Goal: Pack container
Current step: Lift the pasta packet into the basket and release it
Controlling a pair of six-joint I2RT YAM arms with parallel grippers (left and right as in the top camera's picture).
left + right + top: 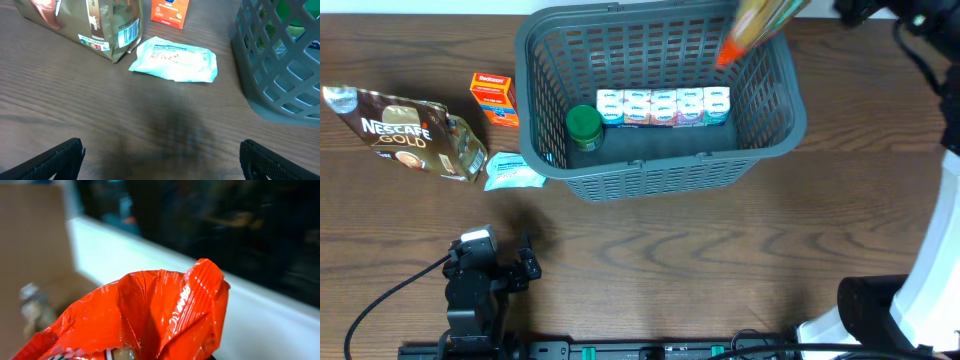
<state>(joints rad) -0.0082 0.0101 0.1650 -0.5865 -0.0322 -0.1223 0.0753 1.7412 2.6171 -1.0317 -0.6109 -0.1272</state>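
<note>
The large dark grey slatted plastic basket (650, 178) is seen at upper centre. A crinkled red-orange foil packet (150, 310) is clamped by the right gripper (772, 14); the left gripper (160, 162) is spread wide, empty.

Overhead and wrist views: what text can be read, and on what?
"NESCAFE GOLD" on the coffee bag.
Blurred: orange box, pale packet.
Too small: cartons in the basket.
No text shows on the red wrapper.

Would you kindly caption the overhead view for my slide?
Grey basket with a green-lidded jar and a carton row, red packet held above; coffee bag, orange box, pale pouch lie outside.
</note>
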